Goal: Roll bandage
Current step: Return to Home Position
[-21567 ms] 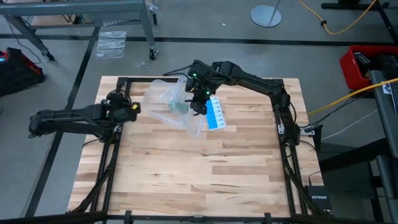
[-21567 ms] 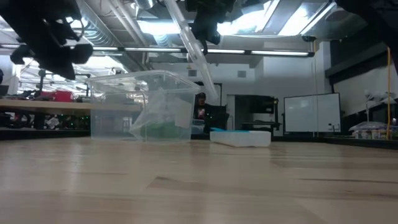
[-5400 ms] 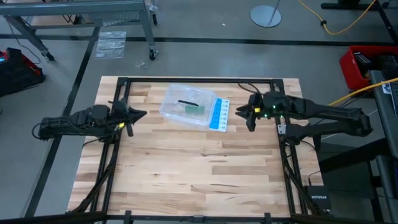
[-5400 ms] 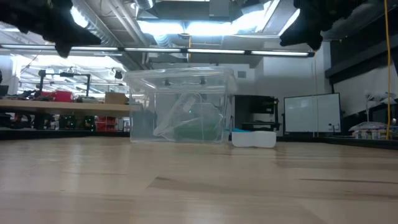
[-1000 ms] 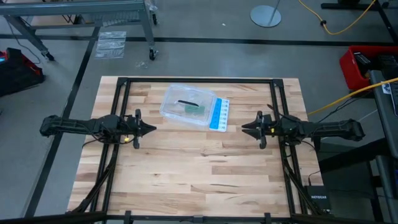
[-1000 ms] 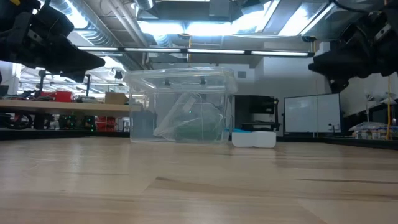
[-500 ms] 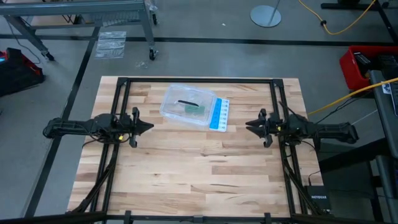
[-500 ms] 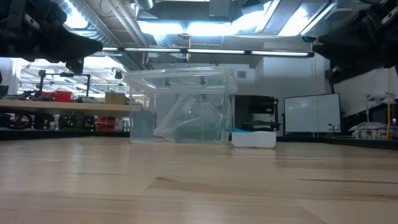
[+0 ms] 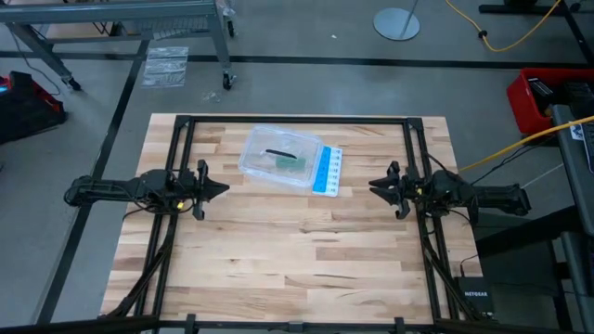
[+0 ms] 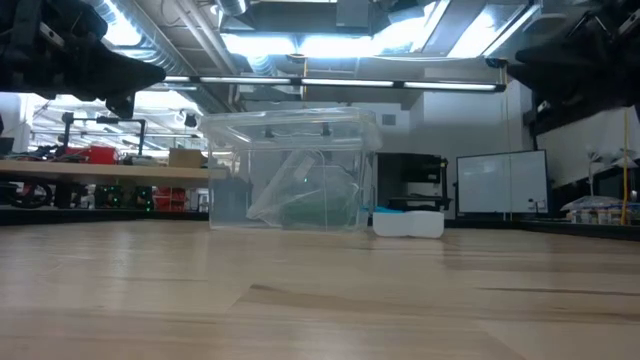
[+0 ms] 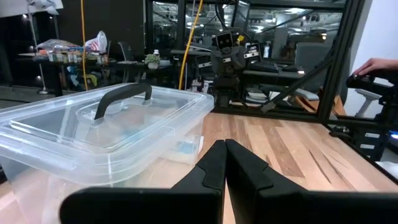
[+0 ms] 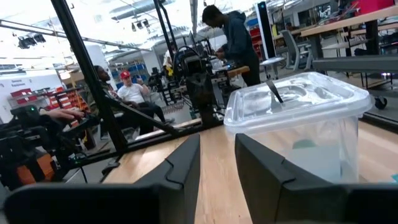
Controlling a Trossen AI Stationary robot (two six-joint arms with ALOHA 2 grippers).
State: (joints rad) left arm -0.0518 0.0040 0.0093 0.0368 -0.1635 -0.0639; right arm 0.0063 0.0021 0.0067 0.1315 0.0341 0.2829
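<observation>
A workshop is seen beyond a wooden table (image 9: 297, 269). A clear bin (image 9: 255, 160) is set near the middle of the table's far edge, with its lid shut and a dark handle (image 9: 278, 151) on top. The bandage (image 9: 290, 164) is seen through the plastic as a dark green patch low inside the bin; its shape cannot be told. A blue-and-white card (image 9: 325, 171) is laid just beside the bin, on the side toward the table's right edge.

The left gripper (image 9: 215, 188) is held above the table near its left edge, with the fingers pressed together and nothing between them. The right gripper (image 9: 377, 188) is held near the right edge, with the fingers parted by a narrow gap and empty. Both are pointed inward and kept well apart from the bin. People (image 12: 227, 37) are seen past the table in the right wrist view.
</observation>
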